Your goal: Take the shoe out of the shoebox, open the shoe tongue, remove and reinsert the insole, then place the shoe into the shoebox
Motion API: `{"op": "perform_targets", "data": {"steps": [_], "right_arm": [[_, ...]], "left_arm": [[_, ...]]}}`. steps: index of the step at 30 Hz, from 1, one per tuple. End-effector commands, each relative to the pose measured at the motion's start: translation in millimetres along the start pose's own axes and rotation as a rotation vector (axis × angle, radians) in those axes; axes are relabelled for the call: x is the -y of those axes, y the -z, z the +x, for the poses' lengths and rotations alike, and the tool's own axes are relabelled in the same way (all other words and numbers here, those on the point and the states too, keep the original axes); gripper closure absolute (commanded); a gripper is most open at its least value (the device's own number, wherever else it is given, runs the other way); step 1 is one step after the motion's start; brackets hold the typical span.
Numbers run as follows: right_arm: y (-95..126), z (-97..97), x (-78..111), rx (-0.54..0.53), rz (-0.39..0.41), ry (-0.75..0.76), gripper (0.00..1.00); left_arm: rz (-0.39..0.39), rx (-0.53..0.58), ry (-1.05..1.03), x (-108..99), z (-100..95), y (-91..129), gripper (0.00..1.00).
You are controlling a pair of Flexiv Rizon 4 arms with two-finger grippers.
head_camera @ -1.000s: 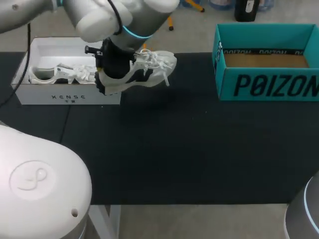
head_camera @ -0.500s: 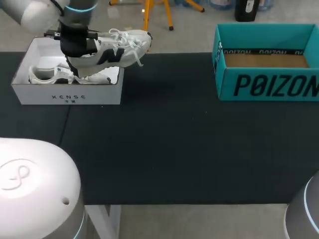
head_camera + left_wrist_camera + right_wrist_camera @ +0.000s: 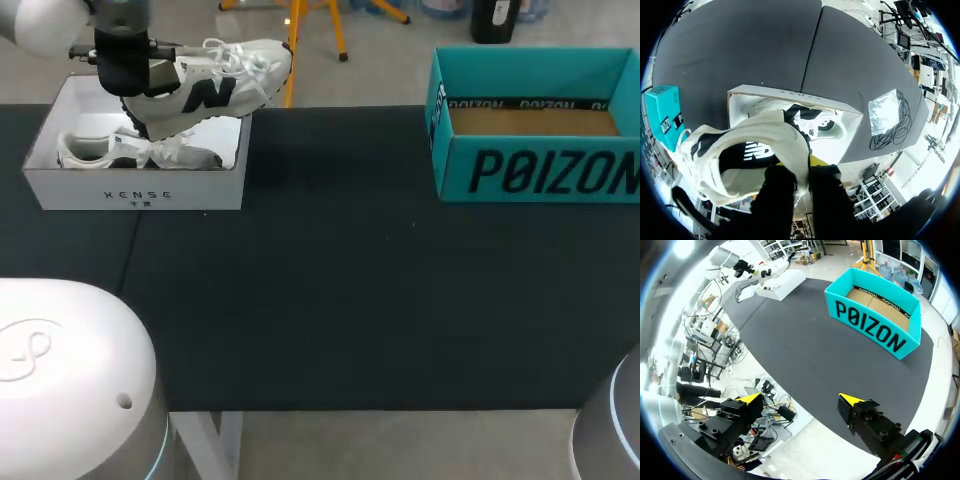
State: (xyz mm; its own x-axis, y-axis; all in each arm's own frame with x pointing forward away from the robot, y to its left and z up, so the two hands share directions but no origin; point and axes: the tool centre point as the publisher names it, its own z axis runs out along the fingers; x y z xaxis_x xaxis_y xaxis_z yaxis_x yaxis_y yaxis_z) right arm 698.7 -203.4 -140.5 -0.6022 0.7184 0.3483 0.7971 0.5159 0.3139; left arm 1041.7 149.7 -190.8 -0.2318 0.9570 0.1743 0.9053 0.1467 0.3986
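Left gripper (image 3: 124,72): clamped on the heel end of the white sneaker with a black letter on its side (image 3: 215,85). In the left wrist view the 2 black fingers pinch the heel collar from both sides (image 3: 801,170), with 1 yellow tip showing beside the fabric.
Held sneaker: in the air over the back right part of the open white cardboard shoebox (image 3: 135,190), clear of its walls. The toe points toward the teal box's side and reaches past the white box's right wall. Its white laces hang loose.
White shoebox: on the black table mat (image 3: 350,300), at its far left. 1 more white-and-black sneaker (image 3: 110,150) lies inside on its side, seen under the held sneaker (image 3: 740,155) in the wrist view (image 3: 815,122).
Teal cardboard box with dark lettering (image 3: 540,165): open, at the mat's far right, well apart from the white shoebox; brown card shows on its floor (image 3: 875,325).
Right gripper (image 3: 801,399): fingers spread wide with nothing between them, near the table's near edge, well apart from the teal box.
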Motion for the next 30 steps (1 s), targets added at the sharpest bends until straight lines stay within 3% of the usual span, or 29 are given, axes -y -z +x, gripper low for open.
{"op": "perform_targets", "data": {"steps": [1, 7, 10, 18, 25, 30], "right_arm": [[0, -0.6, -0.3, 0.001, 0.003, 0.0, 0.0], [0, -0.6, -0.3, 0.001, 0.003, 0.0, 0.0], [0, -0.6, -0.3, 0.001, 0.003, 0.0, 0.0], [0, -0.6, -0.3, 0.001, 0.003, 0.0, 0.0], [0, -0.6, -0.3, 0.001, 0.003, 0.0, 0.0], [0, -0.6, -0.3, 0.001, 0.003, 0.0, 0.0]], "left_arm": [[0.001, -0.002, 0.001, -2, -0.6, 1, 1.0], [0.001, -0.002, 0.001, -2, -0.6, 1, 1.0], [-0.034, 0.014, -0.106, -13, -0.3, 3, 1.0], [-0.098, -0.021, -0.387, -64, 30.0, -13, 1.0], [-0.067, -0.013, -0.466, -111, 64.9, -43, 1.0], [-0.05, -0.042, -0.481, -136, 77.3, -70, 1.0]]}}
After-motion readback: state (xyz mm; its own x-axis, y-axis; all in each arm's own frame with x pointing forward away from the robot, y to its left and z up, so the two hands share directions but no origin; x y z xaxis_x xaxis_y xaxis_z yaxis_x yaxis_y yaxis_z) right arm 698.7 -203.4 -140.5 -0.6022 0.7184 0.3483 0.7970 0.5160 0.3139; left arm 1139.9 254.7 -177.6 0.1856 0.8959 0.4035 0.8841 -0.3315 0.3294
